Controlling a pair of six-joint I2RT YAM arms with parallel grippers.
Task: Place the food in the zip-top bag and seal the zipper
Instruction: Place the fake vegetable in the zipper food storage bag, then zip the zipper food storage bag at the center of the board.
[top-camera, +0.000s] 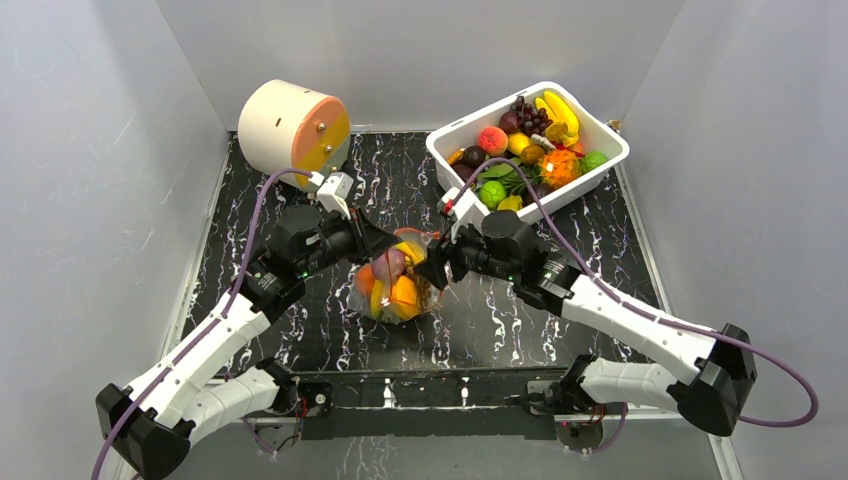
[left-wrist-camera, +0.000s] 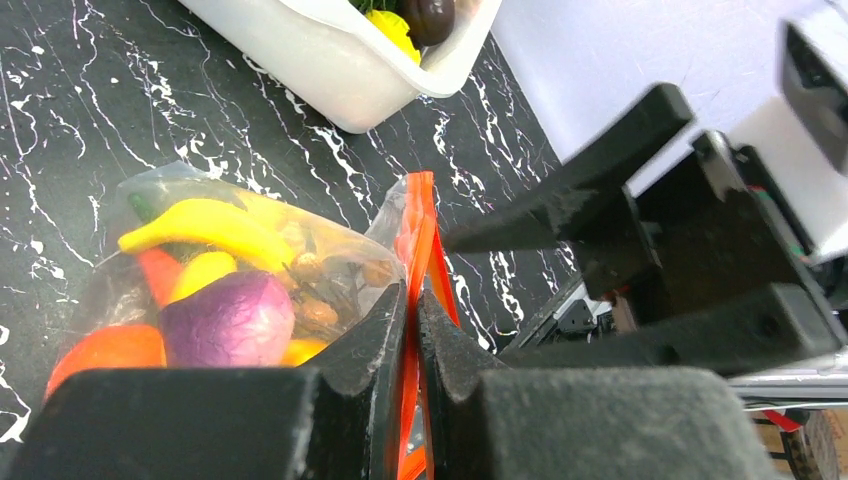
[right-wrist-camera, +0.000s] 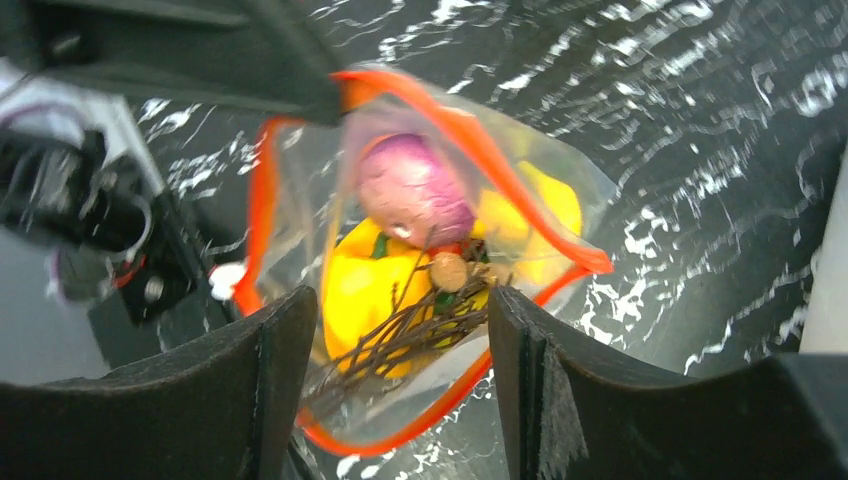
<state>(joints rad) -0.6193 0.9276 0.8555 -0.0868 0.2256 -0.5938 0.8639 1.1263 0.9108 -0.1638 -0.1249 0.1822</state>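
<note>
Now, left gripper (left-wrist-camera: 412, 296): clenched on the zipper (left-wrist-camera: 418, 215), the orange-red strip pinched flat between its two black fingers.
Right gripper (right-wrist-camera: 400, 300): released, jaws standing apart and astride the bag's mouth with nothing pinched (the rim passes between the fingers, apparently untouched).
Zipper, long axis: curves from the left pinch round toward the right gripper. In the right wrist view the rim gapes as an open loop, so the seal is not yet made.
Zip-top bag (top-camera: 395, 285): mid-table between the two grippers, left gripper at its upper-left corner, right gripper astride its mouth. Whether it rests on the black marbled table (top-camera: 480, 330) or hangs just clear cannot be told.
Food (left-wrist-camera: 230, 320): a purple piece, a yellow banana (left-wrist-camera: 200, 222) and orange pieces are inside the bag. More sits in the white tub (top-camera: 600, 175), well apart at the far right.
Nearer arm: the right, whose open fingers already bracket the unsealed stretch of rim.
Coming move, as judged: the right jaws close on the rim near the left pinch, then run along the strip away from it, the left grip having let go.
</note>
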